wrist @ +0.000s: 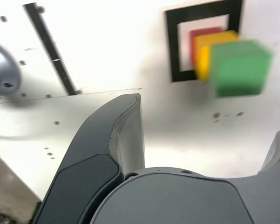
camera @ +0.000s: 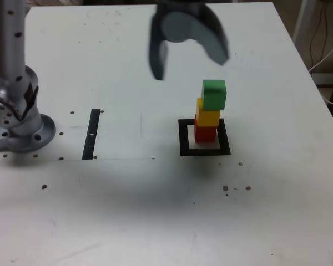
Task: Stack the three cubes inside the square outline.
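**Cubes stacked three high inside the square, pincer open above**

Cubes of three colours stand as one tower on a white desk [camera: 155,221], seen from the exterior view. Going from that view's left to its right: the arm's grey base [camera: 19,119] sits at the far left edge. Next comes a narrow black strip [camera: 91,134] lying flat on the desk. Further right, and raised well above the surface, hangs the pincer [camera: 191,58], its two dark jaws spread wide apart and gripping nothing. Just right of it and lower stands the tower.

The red cube [camera: 205,133] is at the bottom, resting on the white centre of the square outline [camera: 183,138], a thick black border. The yellow cube [camera: 208,115] sits on the red one, and the green cube [camera: 214,94] tops the pile. The green cube looks shifted a little toward the exterior view's right, overhanging the yellow one. The wrist view, partly blurred, shows the same pile from above, with the green cube offset from the two beneath.

By my judgement the stacking appears complete. The main risk from here is the tower toppling: the offset green cube has less support, and a jaw brushing it as the arm pulls away, or a jolt to the desk, could knock it off. Withdrawing upward and away from the pile would avoid this.
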{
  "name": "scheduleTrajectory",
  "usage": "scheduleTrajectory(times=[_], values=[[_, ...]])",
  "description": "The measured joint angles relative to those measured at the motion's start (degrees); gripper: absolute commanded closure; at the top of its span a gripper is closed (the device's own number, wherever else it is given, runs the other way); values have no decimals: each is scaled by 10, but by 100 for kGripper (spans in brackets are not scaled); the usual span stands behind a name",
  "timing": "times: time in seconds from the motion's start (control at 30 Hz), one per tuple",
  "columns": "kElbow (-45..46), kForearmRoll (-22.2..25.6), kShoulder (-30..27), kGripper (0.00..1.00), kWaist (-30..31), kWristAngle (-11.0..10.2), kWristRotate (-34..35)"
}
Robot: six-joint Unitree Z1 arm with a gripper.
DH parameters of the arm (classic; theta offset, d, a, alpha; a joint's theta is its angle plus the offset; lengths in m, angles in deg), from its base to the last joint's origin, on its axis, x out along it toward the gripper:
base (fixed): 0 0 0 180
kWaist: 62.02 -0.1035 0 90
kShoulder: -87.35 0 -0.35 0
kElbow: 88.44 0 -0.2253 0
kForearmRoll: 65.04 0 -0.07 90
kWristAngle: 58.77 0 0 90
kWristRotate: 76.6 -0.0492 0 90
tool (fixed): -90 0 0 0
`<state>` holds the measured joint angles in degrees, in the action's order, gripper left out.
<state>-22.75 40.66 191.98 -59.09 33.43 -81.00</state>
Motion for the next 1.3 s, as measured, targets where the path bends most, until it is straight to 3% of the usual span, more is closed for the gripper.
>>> scheduleTrajectory(times=[0.37, 0.77, 1.0, 1.23, 1.3], values=[[139, -19, -105, 0, 3, -11, -1], [343, -152, -129, 0, 3, -33, 8], [387, -160, -163, 0, 3, -68, 9], [422, -189, -167, 0, 3, -78, 10], [430, -197, -171, 0, 3, -105, 10]])
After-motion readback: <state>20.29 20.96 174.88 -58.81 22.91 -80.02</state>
